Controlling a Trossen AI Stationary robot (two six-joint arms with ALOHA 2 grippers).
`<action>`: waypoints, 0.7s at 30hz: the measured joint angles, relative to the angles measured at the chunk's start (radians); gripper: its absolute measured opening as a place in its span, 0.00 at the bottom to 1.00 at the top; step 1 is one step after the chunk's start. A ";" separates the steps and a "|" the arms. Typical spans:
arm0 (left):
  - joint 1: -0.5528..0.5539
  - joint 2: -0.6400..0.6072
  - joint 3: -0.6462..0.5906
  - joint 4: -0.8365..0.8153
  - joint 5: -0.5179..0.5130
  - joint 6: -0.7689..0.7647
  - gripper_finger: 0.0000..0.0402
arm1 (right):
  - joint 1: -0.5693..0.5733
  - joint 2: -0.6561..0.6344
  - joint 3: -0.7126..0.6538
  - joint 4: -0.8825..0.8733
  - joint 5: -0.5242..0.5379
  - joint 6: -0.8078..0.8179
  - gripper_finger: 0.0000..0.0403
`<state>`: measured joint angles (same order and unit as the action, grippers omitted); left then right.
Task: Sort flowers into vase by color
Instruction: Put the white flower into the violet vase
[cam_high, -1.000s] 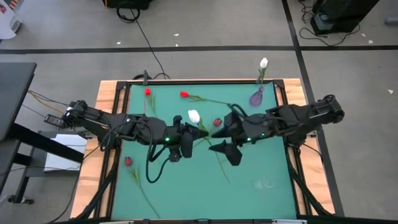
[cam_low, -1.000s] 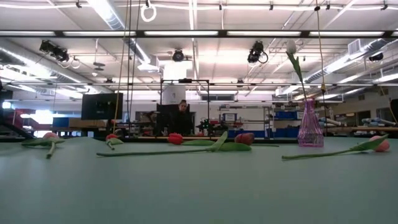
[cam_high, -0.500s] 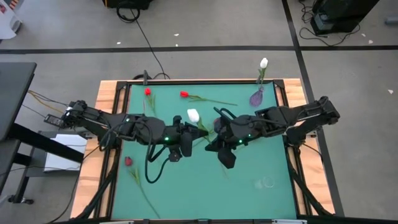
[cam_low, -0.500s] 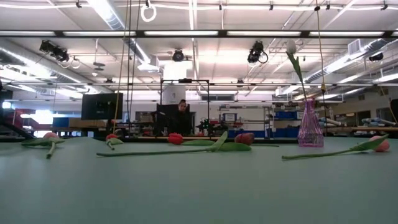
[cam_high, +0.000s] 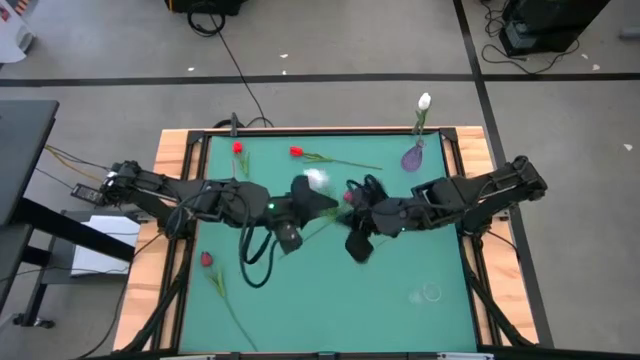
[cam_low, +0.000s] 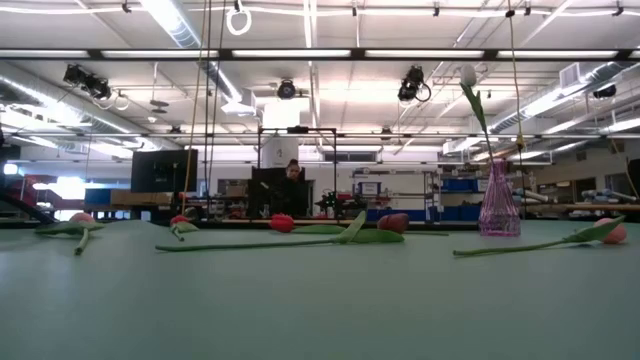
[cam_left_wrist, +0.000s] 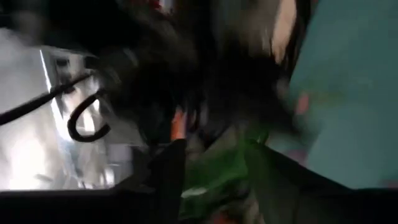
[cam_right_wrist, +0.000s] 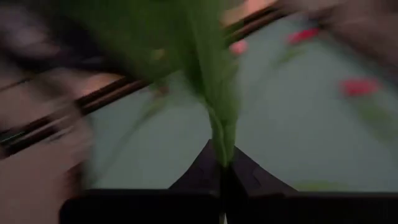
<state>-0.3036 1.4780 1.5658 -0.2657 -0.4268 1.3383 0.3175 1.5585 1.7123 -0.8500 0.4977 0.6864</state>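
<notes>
A: Flowers first: where do they lie?

B: One white flower (cam_high: 424, 101) stands in the purple vase (cam_high: 412, 157) at the far right corner of the table (cam_high: 300, 300). Red ones lie loose on the mat, one (cam_high: 238, 148) near the far edge and another (cam_high: 206, 259) toward the left side. Another white flower (cam_high: 314, 180) is up off the mat at the centre, between the two arms.

A: Who has it?

B: The right gripper (cam_right_wrist: 222, 163) is clenched on its green stem (cam_right_wrist: 214, 93), which runs straight out ahead of the fingers. The left gripper (cam_high: 300, 195) sits just beside the bloom; its wrist view is too smeared, so I cannot tell whether its fingers hold anything.

A: And the next move?

B: I judge the stem's long axis points from the right fingers toward the left arm, away from the vase. The right arm is the nearer one to the vase, so it would have to swing the stem end round and upright.
</notes>
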 joint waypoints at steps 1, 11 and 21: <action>0.004 -0.001 0.000 0.002 0.010 -0.080 0.48 | 0.001 0.000 0.000 -0.028 0.076 0.021 0.01; 0.211 -0.103 0.000 -0.136 0.230 -1.043 0.67 | -0.017 -0.050 0.000 -0.247 0.487 0.104 0.01; 0.487 -0.151 -0.190 0.020 0.570 -1.365 0.67 | -0.031 -0.204 0.000 -0.495 0.851 0.113 0.01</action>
<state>0.1835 1.3271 1.3760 -0.2456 0.1432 -0.0262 0.2868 1.3545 1.7123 -1.3454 1.3483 0.7996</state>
